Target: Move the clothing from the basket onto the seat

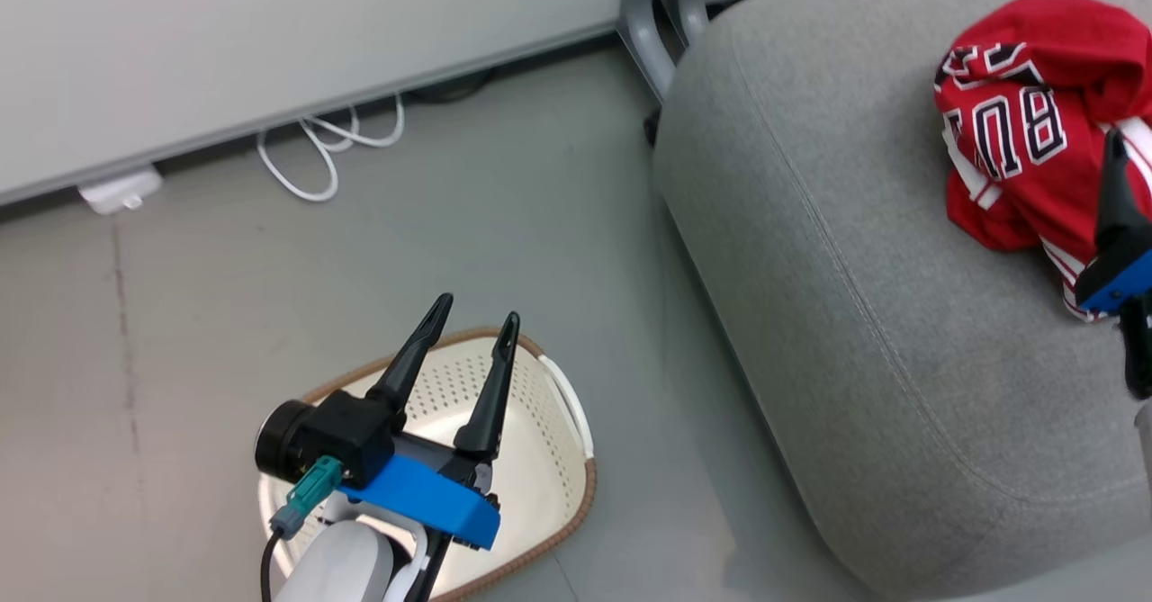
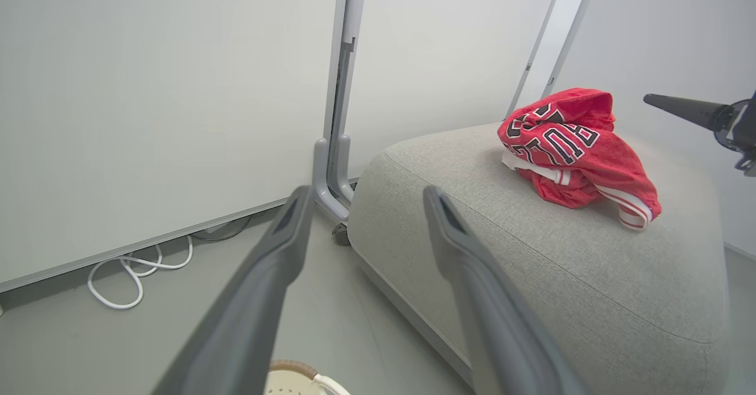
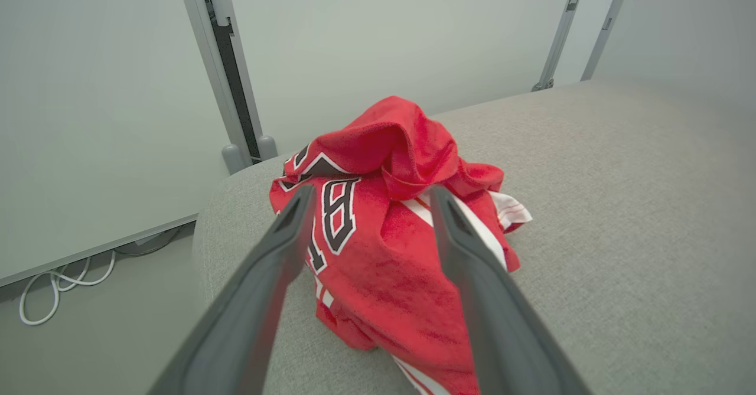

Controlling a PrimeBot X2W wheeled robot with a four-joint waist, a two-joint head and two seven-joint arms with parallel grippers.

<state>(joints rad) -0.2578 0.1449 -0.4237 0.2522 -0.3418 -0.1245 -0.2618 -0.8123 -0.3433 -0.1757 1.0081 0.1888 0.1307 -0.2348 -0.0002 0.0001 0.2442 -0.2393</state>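
With clothing [image 3: 390,235] heaped on the seat [image 1: 810,269], we lift the wide, empty right claw [image 3: 369,197] straight clear; left claw [image 1: 472,309] wide over the basket [image 1: 549,422].

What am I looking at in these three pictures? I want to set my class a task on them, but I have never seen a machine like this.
It is a wheeled robot with two arms, each ending in a gripper with two long dark fingers. One picture comes from a camera on its head, looking down; the other two come from cameras on its wrists, looking along the fingers.

In the head view, the left gripper hangs open above a cream laundry basket on the floor. As far as the basket's inside shows, nothing lies in it. To the right is a big grey seat with crumpled red clothing lying on it.

The right gripper stands open over that clothing, gripping nothing.

A white cable lies by the wall.
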